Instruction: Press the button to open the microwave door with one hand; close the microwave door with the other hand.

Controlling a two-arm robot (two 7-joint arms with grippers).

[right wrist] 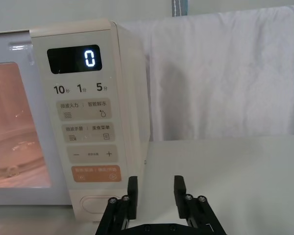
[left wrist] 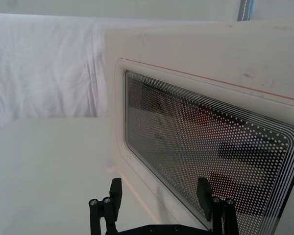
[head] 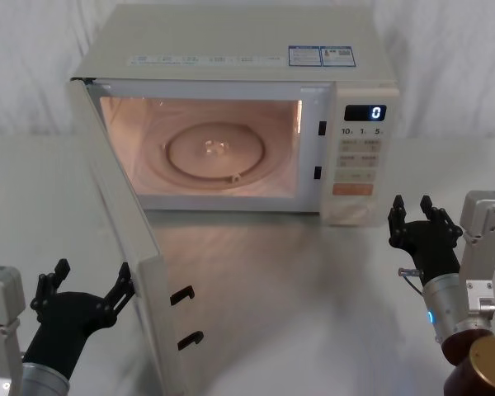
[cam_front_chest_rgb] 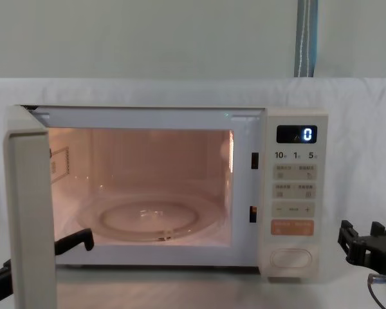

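The microwave door (head: pixel 120 247) stands wide open, swung out toward the robot on its hinge at the left side of the oven, and the lit cavity (head: pixel 202 148) with the glass turntable (head: pixel 214 153) is exposed. So I judge the button step as done; what remains is to close the door.

The left gripper (head: pixel 87 289) is low on the left, on the outer side of the door, just beside its free edge. Its fingers are spread apart and hold nothing. In the left wrist view the door's dark window lies right ahead of this gripper (left wrist: pixel 159 193), very near, but I cannot tell if a finger touches the panel.

The door stands roughly at a right angle to the oven front, with the panel upright. From the left gripper it lies to the right, so the push should go rightward and then away from the robot, along the arc of the hinge.

The right gripper (head: pixel 422 224) is also released, and it hovers above the tabletop (head: pixel 313 297), near the button (right wrist: pixel 96 204) but apart from it. The left arm is clearly nearer to the door.
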